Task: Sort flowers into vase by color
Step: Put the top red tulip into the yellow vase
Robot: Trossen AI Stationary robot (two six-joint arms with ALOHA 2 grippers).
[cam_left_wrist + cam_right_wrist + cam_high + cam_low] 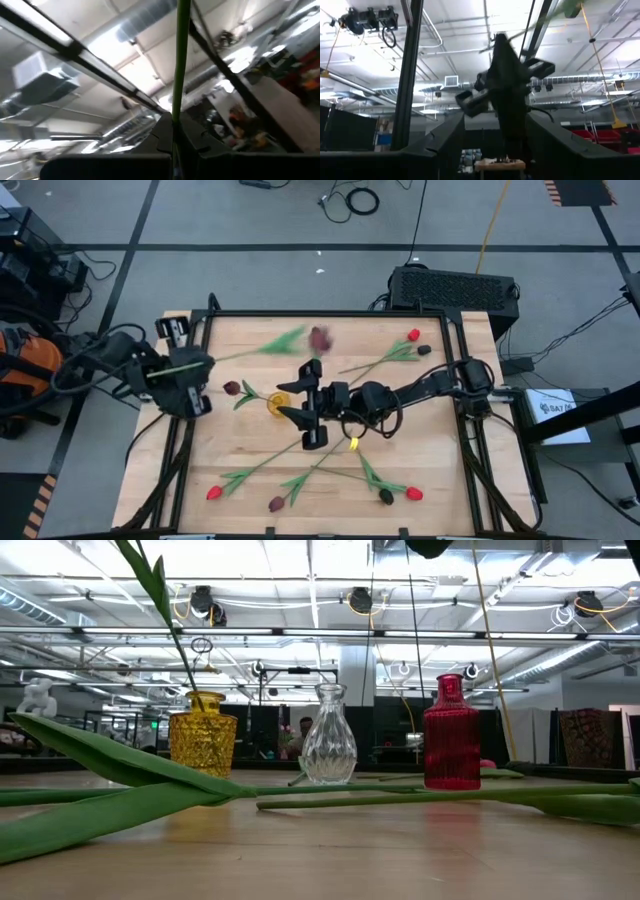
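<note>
My left gripper [195, 367] [175, 125], at the table's left edge, is shut on a tulip with a maroon head [320, 337], which is blurred. My right gripper [298, 405] [492, 135] is open at mid table beside the yellow vase [278, 402] [203, 735] and touches nothing. One tulip with a dark maroon head [232, 388] stands with its stem [180, 640] in the yellow vase, leaning left. Other red, maroon and black tulips lie flat on the table: two at far right [413, 335], several along the near edge [276, 504]. My left gripper pinches the thin green stem [176, 107] between its two fingers, a little above the cut end [160, 374], which sticks out behind the gripper. The tulip is lifted clear of the table. Its stem reaches toward the table's right, above the far half, with the head free in the air.
A clear vase [328, 735] and a red vase [451, 732] stand in a row with the yellow one; in the high view my right arm [420, 388] covers them. Long leaves and stems [100, 780] lie across the near table. A black frame [330, 314] rims the board.
</note>
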